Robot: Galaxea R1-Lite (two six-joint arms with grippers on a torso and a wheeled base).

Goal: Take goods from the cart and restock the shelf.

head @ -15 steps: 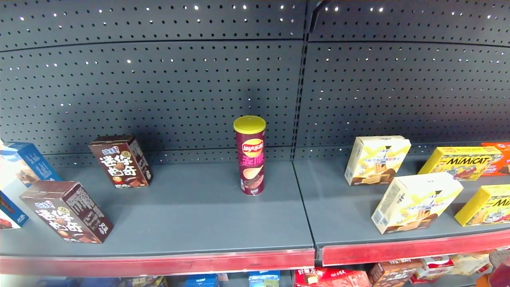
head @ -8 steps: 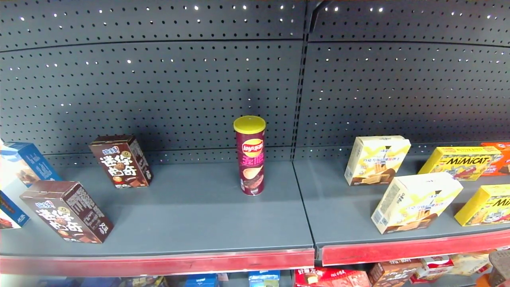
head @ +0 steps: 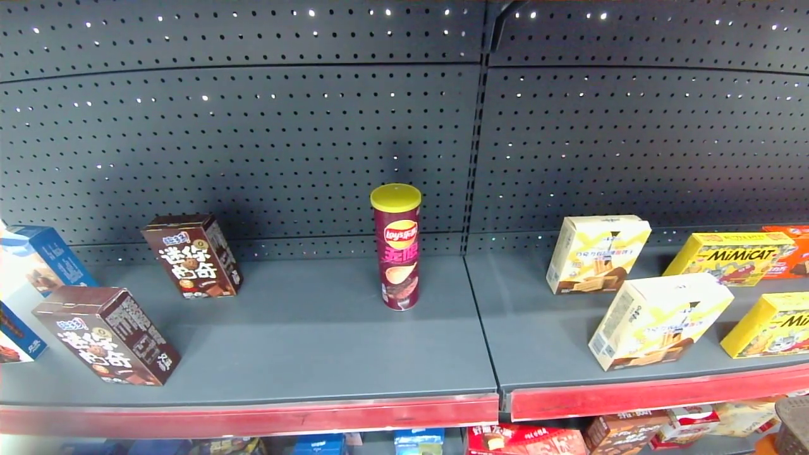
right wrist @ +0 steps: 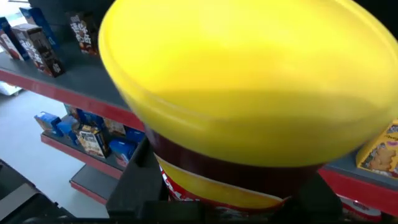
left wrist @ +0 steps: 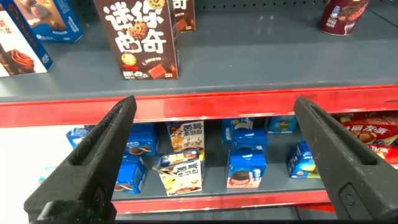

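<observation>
A maroon chips can with a yellow lid [head: 397, 246] stands upright at the middle of the grey shelf [head: 303, 341], near the pegboard back. A second chips can [right wrist: 249, 106] of the same kind, its yellow lid toward the camera, sits in my right gripper [right wrist: 224, 190], which is shut on its maroon body. This can is in front of the shelf's red edge. My left gripper [left wrist: 214, 104] is open with nothing between its fingers, level with the red shelf edge [left wrist: 205, 102] and below the brown box [left wrist: 140, 37].
Two brown boxes [head: 193, 256] and blue boxes [head: 44, 259] occupy the shelf's left. Cream boxes [head: 657, 319] and yellow boxes [head: 733, 256] fill the right. Bare shelf lies around the standing can. A lower shelf holds blue packs [left wrist: 245, 162]. A dark shape [head: 795, 420] sits at the bottom right corner.
In the head view's bottom right corner, the red can seen a second ago has dropped out of the picture. The goods on the shelf have not moved.
</observation>
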